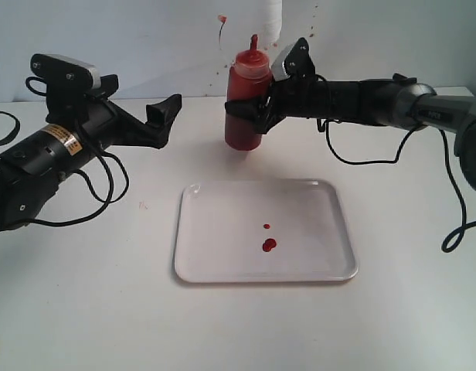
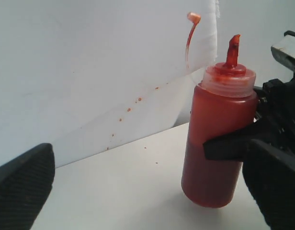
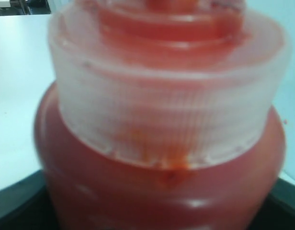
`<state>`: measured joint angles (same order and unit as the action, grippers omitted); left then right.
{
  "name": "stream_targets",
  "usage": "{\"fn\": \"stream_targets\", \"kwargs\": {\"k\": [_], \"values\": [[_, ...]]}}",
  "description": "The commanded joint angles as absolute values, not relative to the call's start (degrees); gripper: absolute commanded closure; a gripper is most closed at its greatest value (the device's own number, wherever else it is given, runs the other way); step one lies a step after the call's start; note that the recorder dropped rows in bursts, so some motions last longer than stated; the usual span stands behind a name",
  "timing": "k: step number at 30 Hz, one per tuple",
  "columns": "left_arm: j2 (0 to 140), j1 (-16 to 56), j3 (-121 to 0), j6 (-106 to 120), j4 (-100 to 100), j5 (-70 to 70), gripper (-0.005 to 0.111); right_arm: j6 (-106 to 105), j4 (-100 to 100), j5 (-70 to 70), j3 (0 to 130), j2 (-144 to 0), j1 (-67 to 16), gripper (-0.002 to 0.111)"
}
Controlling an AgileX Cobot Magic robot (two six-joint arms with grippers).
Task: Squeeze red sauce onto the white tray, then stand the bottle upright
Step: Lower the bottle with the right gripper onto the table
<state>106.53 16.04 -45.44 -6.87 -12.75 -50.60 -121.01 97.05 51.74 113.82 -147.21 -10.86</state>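
Note:
The bottle (image 1: 246, 83) is held upright just above the table behind the white tray (image 1: 193, 270), its base not yet touching the surface in the left wrist view. It is full of red sauce under a clear cap and a red nozzle (image 2: 232, 48). My right gripper (image 1: 246, 116) reaches in from the right and is shut on the bottle's body (image 3: 162, 187). One black finger (image 2: 229, 145) crosses the bottle (image 2: 209, 172). Two small blobs of red sauce (image 1: 269, 245) lie in the middle of the tray. My left gripper (image 1: 162, 124) is open and holds nothing, a little to the left of the bottle.
The wall behind is spattered with red specks (image 2: 128, 109) and a sauce streak (image 1: 222, 21). A white hanging strip (image 1: 272, 19) is just behind the bottle. Black cables (image 1: 454, 201) trail from the right arm over the table.

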Motion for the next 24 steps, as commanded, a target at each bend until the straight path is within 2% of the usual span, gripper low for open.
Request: {"fn": "stream_targets", "kwargs": {"k": [1,12,14,16,19,21,24], "values": [[107.0,15.9,-45.7,-6.9,-12.1,-50.7,0.002,-120.6,99.9,54.0,114.8,-147.6,-11.3,0.108],[113.6,15.9,-48.4,-6.9,-11.2,-53.6,0.002,-117.5,99.9,46.3,114.8,-147.7,-13.2,0.108],[113.6,15.9,-48.4,-6.9,-11.2,-54.3,0.002,-115.4,99.9,46.4,114.8,-147.7,-13.2,0.103],[113.6,15.9,-48.4,-6.9,-11.2,-55.5,0.002,-114.0,99.7,47.8,114.8,-147.7,-13.2,0.093],[113.6,15.9,-48.4,-6.9,-11.2,-56.9,0.002,-112.7,98.9,49.9,114.8,-147.7,-13.2,0.070],[113.6,15.9,-48.4,-6.9,-11.2,-56.9,0.002,-110.9,98.9,49.9,114.8,-147.7,-13.2,0.045],[113.6,15.9,-48.4,-6.9,-11.6,-56.8,0.002,-109.3,98.9,49.8,114.8,-147.6,-13.2,0.014]]}}
